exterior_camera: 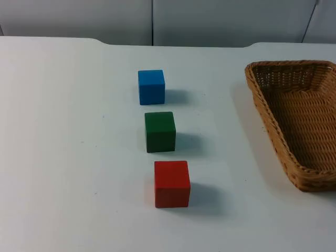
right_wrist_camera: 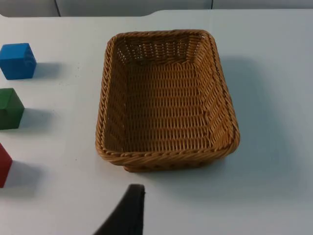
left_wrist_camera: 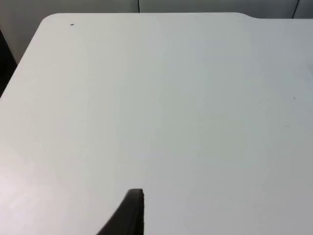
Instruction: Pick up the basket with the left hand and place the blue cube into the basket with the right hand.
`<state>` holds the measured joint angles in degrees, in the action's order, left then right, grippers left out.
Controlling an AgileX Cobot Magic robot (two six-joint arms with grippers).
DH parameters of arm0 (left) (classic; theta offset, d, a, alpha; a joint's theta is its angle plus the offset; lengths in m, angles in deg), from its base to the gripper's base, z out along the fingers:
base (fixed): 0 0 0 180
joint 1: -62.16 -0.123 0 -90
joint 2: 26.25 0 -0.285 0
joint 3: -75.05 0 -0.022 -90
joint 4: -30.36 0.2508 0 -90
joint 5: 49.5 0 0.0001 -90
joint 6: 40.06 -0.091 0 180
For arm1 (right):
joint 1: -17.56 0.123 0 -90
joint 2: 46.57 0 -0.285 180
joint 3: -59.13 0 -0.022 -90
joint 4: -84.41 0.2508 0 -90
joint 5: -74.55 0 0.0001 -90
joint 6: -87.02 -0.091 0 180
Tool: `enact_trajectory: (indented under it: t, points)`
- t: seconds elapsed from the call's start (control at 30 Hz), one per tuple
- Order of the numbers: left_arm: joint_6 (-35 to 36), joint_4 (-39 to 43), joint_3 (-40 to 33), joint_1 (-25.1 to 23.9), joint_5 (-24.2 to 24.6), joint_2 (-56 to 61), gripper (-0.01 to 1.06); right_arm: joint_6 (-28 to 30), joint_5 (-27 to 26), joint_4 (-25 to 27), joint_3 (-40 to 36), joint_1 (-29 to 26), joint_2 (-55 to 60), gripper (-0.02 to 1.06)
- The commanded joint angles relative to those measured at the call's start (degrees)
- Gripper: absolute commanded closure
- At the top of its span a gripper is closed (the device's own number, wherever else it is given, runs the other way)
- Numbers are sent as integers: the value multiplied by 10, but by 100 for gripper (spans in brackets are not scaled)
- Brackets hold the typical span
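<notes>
While the right end effector [right_wrist_camera: 128, 215] hangs above the table near its front edge, the basket [right_wrist_camera: 166, 98] sits just beyond its black fingertip, empty and upright on the white top; whether this end effector is released or clenched cannot be told. To the side of the basket, the right wrist view catches a red cube [right_wrist_camera: 4, 164], a green cube [right_wrist_camera: 10, 108] and the blue cube [right_wrist_camera: 17, 60], all apart from the basket and from each other.

From the top view, the three cubes stand in a line running from the front edge toward the back edge: red cube [exterior_camera: 171, 184] nearest, green cube [exterior_camera: 160, 132] in the middle, blue cube [exterior_camera: 151, 86] farthest. The basket [exterior_camera: 299, 121] lies toward the right edge of the table, well apart from the blue cube.

The left end effector [left_wrist_camera: 128, 215] waits over a bare stretch of the table [left_wrist_camera: 161, 107] by its left edge; its state cannot be told either, and nothing lies near it.

The table is white and smooth, and it ends at a grey partition wall [exterior_camera: 157, 21].
</notes>
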<state>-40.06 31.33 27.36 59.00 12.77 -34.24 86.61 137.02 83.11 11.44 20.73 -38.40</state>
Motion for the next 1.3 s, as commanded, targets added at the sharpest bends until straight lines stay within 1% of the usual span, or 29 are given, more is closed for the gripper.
enact_trajectory:
  t: [0.0, 0.07, 0.1, 0.2, 0.23, 0.33, 0.43, 0.47, 0.63, 0.67, 0.73, 0.8, 0.83, 0.9, 0.97, 1.0, 1.13, 1.17, 1.2, 1.23, 1.27]
  points:
    - [0, -6, 1, -1, -9, 2, 0, 4, -7, 0, -4, -4, -4, 0]
    - [0, -13, 18, -1, -24, 2, 0, 4, -7, 0, -4, -4, -4, 0]
    - [0, -13, 18, -1, -24, 2, 0, 4, -7, 0, -4, -4, -4, 0]
    - [0, -26, 48, -1, -54, 2, 0, 4, -7, 0, -4, -4, -4, 0]
    - [0, -26, 48, -1, -54, 2, 0, 4, -7, 0, -4, -4, -4, 0]
    - [0, -31, 86, -1, -71, -3, 0, 4, -7, 0, -4, -4, -4, 0]
    - [0, -32, 120, -1, -82, -42, 0, 4, -7, 0, -4, -4, -4, 0]
    - [0, -32, 120, -1, -82, -42, 0, 4, -7, 0, -4, -4, -4, 0]
    - [0, -41, 177, -1, -121, -118, 0, 4, -7, 0, -4, -4, -4, 0]
    - [0, -41, 177, -1, -121, -118, 0, 4, -7, 0, -4, -4, -4, 0]
    - [-11, -68, 206, -1, -147, -162, 0, 4, -7, 0, -4, -4, -4, 0]
    - [-46, -121, 223, -1, -172, -200, 0, 4, -7, 0, -4, -4, -4, 0]
    - [-46, -121, 223, -1, -172, -200, 0, 4, -7, 0, -4, -4, -4, 0]
    - [-99, -187, 241, -1, -182, -248, 0, 4, -7, 0, -4, -4, -4, 0]
    - [-160, -271, 260, -1, -183, -299, 0, 4, -7, 0, -4, -4, -4, 0]
    - [-160, -271, 260, -1, -183, -299, 0, 4, -7, 0, -4, -4, -4, 0]
    - [-301, -463, 286, -1, -178, -407, 0, 4, -7, 0, -4, -4, -4, 0]
    - [-301, -463, 286, -1, -178, -407, 0, 4, -7, 0, -4, -4, -4, 0]
    - [-334, -503, 291, -1, -177, -434, 0, 4, -7, 0, -4, -4, -4, 0]
    - [-371, -559, 297, -1, -166, -476, 0, 4, -7, 0, -4, -4, -4, 0]
    - [-391, -589, 303, -1, -154, -502, 0, 4, -7, 0, -4, -4, -4, 0]
